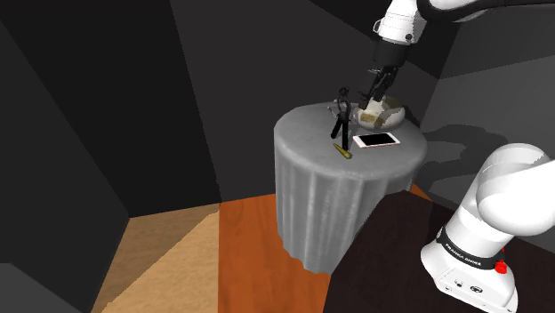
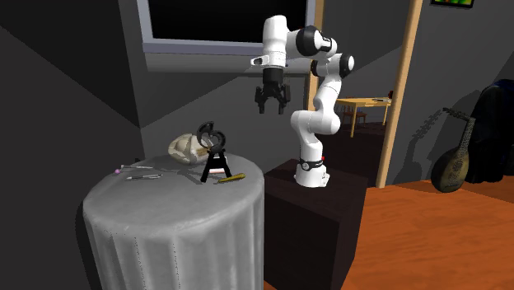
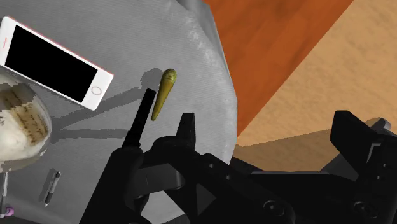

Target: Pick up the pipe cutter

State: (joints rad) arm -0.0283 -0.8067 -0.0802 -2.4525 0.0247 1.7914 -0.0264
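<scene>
The pipe cutter (image 1: 341, 116) is a black tool standing upright on two spread legs near the middle of a round, grey-draped table (image 1: 331, 197). In the second exterior view the pipe cutter (image 2: 214, 156) stands near the table's right side. My gripper (image 1: 377, 90) hangs open in the air above the table, higher than the cutter and toward the stand; it holds nothing. The second exterior view shows the gripper (image 2: 273, 105) well above and to the right of the tool. In the wrist view the pipe cutter (image 3: 137, 139) lies just outside one of the fingers (image 3: 186, 132), with the gripper (image 3: 267, 137) over the table's edge.
A white phone (image 1: 375, 140) with a black screen lies flat by the cutter. An olive stick (image 3: 163, 90) lies near the table edge. A beige crumpled bowl (image 2: 186, 148) sits behind the cutter, and small pens (image 2: 142, 175) beside it. A lute (image 2: 451, 158) leans at the far right.
</scene>
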